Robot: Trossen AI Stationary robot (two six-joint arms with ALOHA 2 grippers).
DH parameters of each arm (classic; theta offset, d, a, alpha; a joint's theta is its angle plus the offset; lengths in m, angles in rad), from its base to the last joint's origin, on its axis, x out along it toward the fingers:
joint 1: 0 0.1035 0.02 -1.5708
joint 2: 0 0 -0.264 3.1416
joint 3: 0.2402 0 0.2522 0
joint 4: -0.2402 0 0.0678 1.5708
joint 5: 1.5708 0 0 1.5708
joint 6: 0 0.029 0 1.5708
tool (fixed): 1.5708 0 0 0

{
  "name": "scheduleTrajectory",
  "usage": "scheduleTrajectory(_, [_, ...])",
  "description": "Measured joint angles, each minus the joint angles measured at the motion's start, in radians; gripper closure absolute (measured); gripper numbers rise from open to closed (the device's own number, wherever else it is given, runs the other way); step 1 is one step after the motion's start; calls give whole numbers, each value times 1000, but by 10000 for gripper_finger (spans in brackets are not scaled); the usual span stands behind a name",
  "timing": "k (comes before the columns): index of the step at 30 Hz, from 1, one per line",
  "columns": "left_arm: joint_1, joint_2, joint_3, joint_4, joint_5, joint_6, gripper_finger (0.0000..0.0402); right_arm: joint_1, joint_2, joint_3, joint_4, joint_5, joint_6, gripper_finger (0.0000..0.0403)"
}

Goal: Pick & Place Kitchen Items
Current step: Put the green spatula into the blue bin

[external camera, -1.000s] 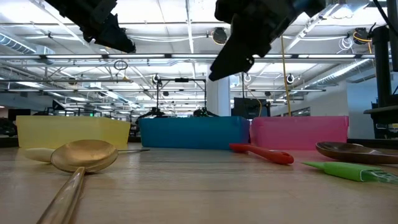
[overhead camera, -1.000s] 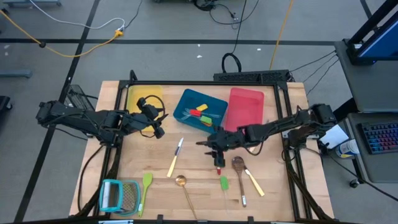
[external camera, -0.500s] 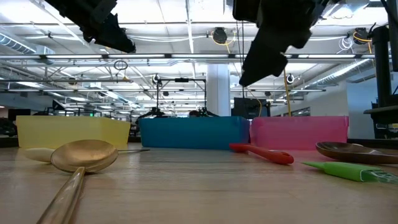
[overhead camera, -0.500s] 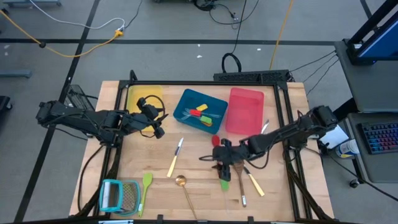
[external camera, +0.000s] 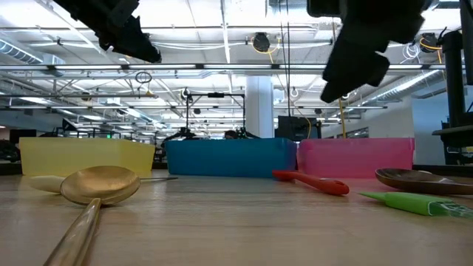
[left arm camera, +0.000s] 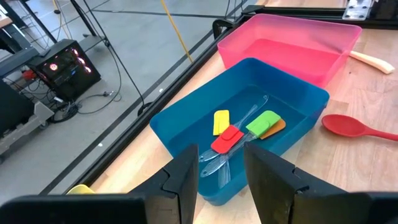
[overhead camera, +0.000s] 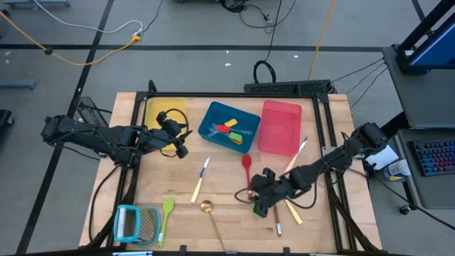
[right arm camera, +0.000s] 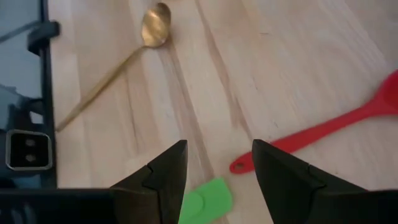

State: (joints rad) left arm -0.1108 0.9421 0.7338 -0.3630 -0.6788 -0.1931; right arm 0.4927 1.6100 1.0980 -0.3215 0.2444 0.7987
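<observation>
Red spoon: flat on the desk below the blue tray; long axis runs away from the trays, bowl nearest them.
Right gripper: above the handle end, jaws apart, empty.
Left gripper: near the yellow tray, jaws apart, empty.

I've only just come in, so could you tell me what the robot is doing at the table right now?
It is sorting kitchen utensils into trays. The right pincer is open and empty, hovering low over a green spatula near the red spoon. The left pincer is open too, waiting above the table beside the blue tray, which already holds a few small tools. A brass spoon, a cream-handled knife and other pieces lie loose on the table; the red tray looks empty.
</observation>
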Motion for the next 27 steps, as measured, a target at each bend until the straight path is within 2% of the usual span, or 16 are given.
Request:
scheduleTrajectory(8, [0, 0, 0, 36, -2, 37, 268, 63, 0, -30, 0, 24, 16, 227])
scheduleTrajectory(15, [0, 0, 0, 145, -2, 128, 268, 85, 1, -251, 305, 23, 100, 227])
scheduleTrajectory(22, [0, 0, 0, 212, -2, 188, 268, 92, 1, -438, 499, 21, 52, 232])
scheduleTrajectory(27, [0, 0, 0, 212, -2, 186, 268, 90, 1, -474, 606, 44, -59, 233])
